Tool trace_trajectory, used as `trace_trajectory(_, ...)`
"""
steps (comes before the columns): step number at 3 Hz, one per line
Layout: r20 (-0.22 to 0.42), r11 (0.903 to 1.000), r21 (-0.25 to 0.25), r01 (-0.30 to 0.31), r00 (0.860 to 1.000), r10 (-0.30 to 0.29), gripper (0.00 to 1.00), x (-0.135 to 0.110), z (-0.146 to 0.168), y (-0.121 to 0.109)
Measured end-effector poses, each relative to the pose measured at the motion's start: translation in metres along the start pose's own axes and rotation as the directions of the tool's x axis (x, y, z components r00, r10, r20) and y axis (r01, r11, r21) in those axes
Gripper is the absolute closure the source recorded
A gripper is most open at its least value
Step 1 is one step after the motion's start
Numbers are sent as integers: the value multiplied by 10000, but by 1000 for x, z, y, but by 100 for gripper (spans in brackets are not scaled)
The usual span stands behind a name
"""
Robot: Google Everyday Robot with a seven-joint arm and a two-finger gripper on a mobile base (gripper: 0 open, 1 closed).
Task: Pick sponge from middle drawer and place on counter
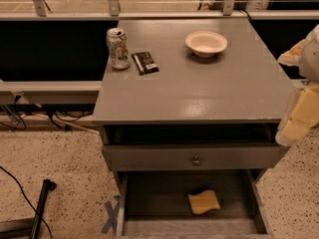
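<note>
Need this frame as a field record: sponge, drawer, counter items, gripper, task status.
sponge: flat on the drawer floor, right of centre
middle drawer: pulled out; only the sponge shows in it
counter: holds can, packet and bowl
can: upright, back left
packet: dark, flat, just right of the can
bowl: back, right of centre
gripper: right edge of view, by the counter's front right corner, apart from the sponge
status: sponge not yet picked

The grey worktop (pixel 219 88) carries a dented drink can (pixel 118 48), a dark snack packet (pixel 145 62) beside it, and a cream bowl (pixel 206 43); the claw (pixel 295 126) hangs by its right edge.
</note>
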State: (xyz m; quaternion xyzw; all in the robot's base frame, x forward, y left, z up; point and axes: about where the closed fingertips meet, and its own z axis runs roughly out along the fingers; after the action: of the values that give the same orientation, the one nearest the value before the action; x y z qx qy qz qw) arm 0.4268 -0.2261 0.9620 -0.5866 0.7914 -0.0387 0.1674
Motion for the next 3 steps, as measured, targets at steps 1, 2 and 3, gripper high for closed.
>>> trace_trajectory(1, 0, 10000, 0, 0, 10000, 0, 0, 0, 0, 0)
trace_trajectory(2, 161, 9989, -455, -71, 9998, 79, 0, 4, 18, 6)
trace_trajectory(3, 968, 9972, -685, 290, 9951, -223, 0, -2, 34, 36)
